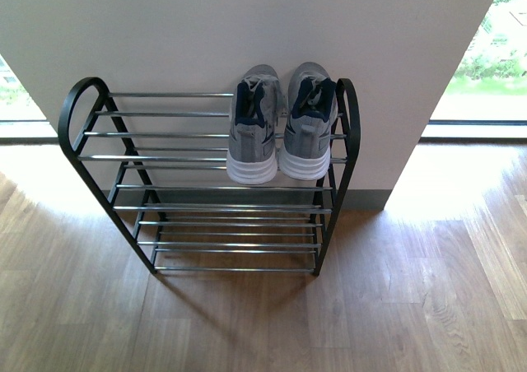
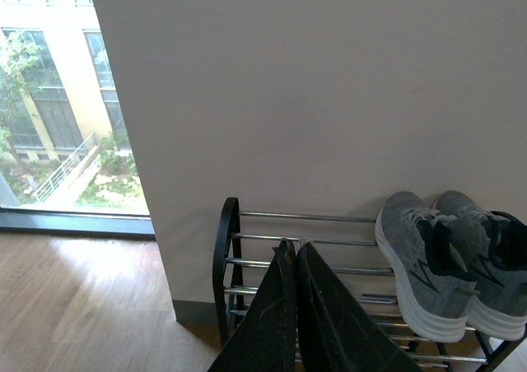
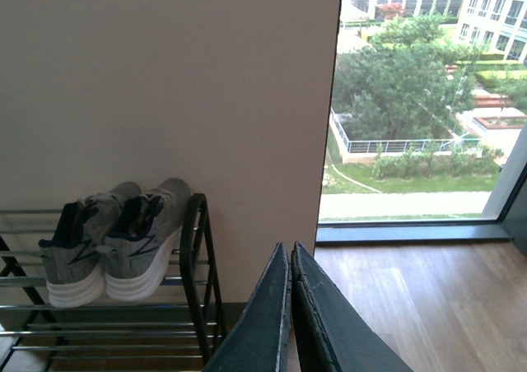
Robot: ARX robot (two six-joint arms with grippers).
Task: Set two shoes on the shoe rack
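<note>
Grey knit left sneaker [image 1: 252, 133] and right sneaker [image 1: 309, 125] are both on the top tier of the shoe rack [image 1: 165, 135], at its right end. They sit side by side, heels toward the front camera, toes toward the wall [image 1: 247, 26]. Thick white soles, navy lining in the openings. The right one is just beside the rack's right end loop.

Rack: black metal frame, rounded end loops, thin silver rods in several tiers. It backs onto a plain off-white wall with grey skirting [image 1: 366, 197].

Wood plank floor [image 1: 247, 323], glare patches on both sides. A window [image 1: 478, 59] flanks the wall. A building [image 2: 49, 100] shows outside in the left wrist view, trees [image 3: 395, 84] in the right wrist view.

Left hand [image 2: 294, 247]: clenched, dark fingers [image 2: 268, 323] pressed together, hairline gap, nothing gripped. It blocks part of the rack's rods in its own view.

Right hand [image 3: 290, 248]: also clenched on nothing, seen beside the rack's right end.

Finger bases are cut off at the frame edge in both wrist views. The left wrist view also clips the right sneaker and the lower tiers.
</note>
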